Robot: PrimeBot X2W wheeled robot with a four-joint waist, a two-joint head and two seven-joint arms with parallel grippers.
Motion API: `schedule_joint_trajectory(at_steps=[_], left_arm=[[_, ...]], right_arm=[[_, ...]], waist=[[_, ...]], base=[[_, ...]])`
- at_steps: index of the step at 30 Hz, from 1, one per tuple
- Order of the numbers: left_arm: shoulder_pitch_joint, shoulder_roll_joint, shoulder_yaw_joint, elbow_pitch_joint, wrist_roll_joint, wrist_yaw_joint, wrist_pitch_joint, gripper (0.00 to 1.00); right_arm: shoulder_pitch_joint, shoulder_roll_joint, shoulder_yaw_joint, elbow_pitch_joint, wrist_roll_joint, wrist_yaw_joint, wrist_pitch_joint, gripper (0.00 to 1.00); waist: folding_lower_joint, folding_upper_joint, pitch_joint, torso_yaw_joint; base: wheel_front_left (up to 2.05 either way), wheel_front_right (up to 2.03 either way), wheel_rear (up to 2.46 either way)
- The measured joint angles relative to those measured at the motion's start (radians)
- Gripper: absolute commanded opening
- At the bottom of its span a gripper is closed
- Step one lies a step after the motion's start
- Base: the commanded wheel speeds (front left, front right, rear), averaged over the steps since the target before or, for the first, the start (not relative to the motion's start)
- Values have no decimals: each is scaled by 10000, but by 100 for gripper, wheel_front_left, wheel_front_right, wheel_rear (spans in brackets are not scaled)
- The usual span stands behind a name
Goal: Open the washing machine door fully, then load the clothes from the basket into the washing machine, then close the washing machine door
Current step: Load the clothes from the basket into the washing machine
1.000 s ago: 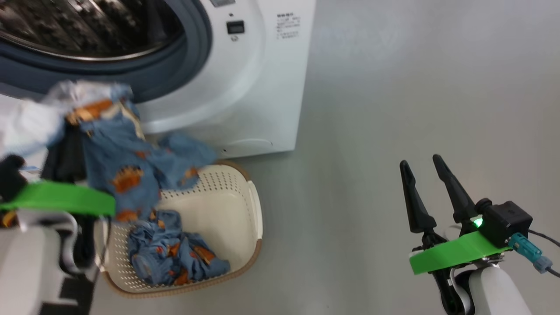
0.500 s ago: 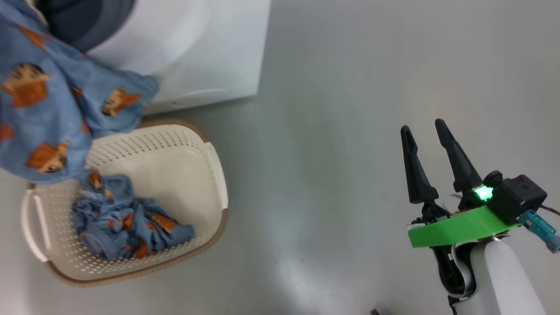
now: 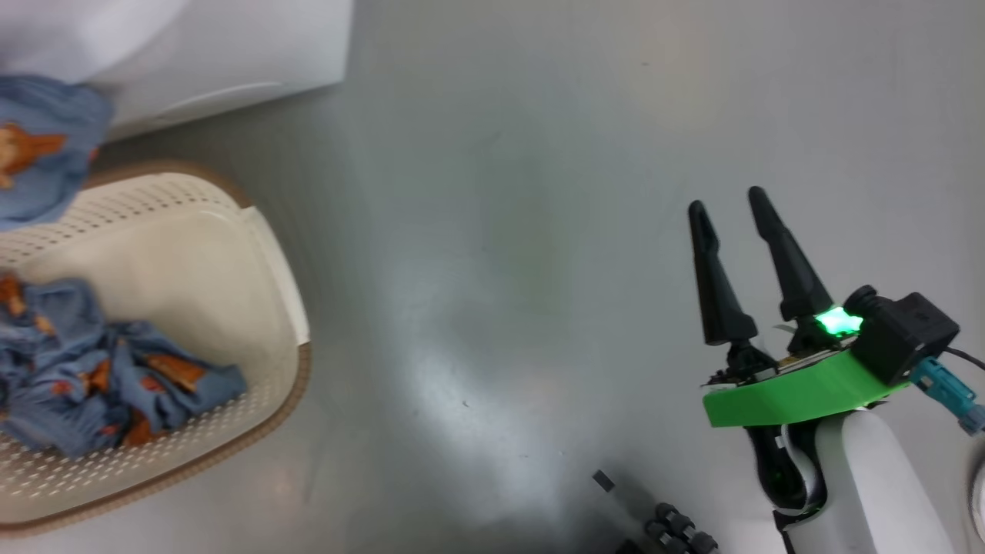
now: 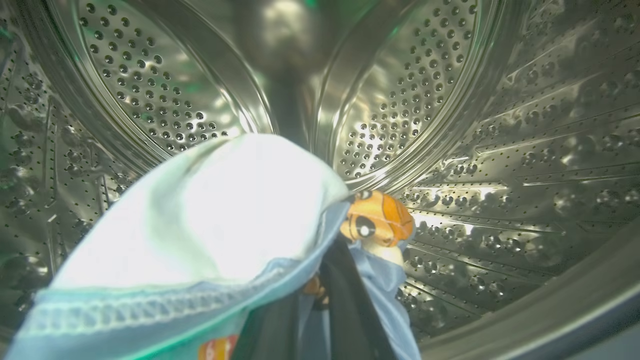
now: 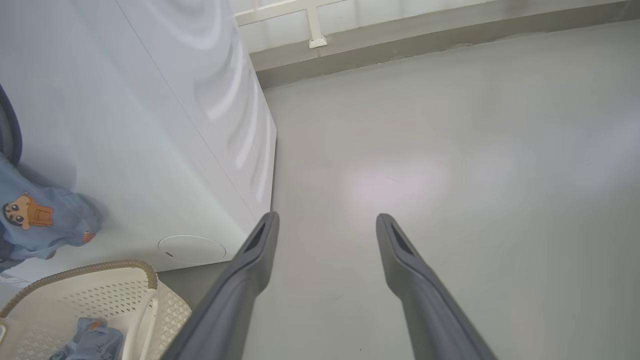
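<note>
Black tapered right pincer (image 3: pixel 726 198), green wrist collar (image 3: pixel 793 396), white forearm (image 3: pixel 869 477)

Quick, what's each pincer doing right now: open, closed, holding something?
Left pincer: closed on clothes, inside the drum.
Right pincer: open, holding nothing.

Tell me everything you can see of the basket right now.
The basket is a cream plastic tub with perforated walls, a brown woven-look rim and a white side handle. It stands upright on the grey floor, just in front of the washing machine. The head view cuts off its left part. One crumpled bundle of blue printed clothes lies in it, and the rest of its visible bottom is bare.
</note>
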Motion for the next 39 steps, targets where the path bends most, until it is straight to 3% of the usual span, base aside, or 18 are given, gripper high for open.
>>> schedule_joint_trajectory(at_steps=[5,17,28,29,31,39], left_arm=[[-995,817,-447,481,4,0,-73,0],[-3720,1668,-1785,1352,42,0,-73,0],[-4618,1797,-2909,2736,146,0,-82,0],[-4618,1766,-2991,2869,81,0,-81,11],[-4622,1756,-3139,2997,73,0,-82,100],[-4648,1638,-3559,3444,-314,0,-82,100]], right_arm=[[-194,35,288,-52,173,0,0,100],[-163,40,548,-167,364,0,0,100],[-163,48,732,-146,437,0,0,100],[-163,48,732,-134,437,0,0,100],[-166,46,732,-113,437,0,0,100],[-437,46,754,35,437,0,0,100]], waist=[[0,0,411,-545],[0,0,1131,-1205],[0,0,1230,-1312],[0,0,1222,-1308],[0,0,1211,-1297],[0,0,1058,-1278]], base=[[0,0,0],[0,0,0],[0,0,0],[0,0,0],[0,0,0],[0,0,0]])
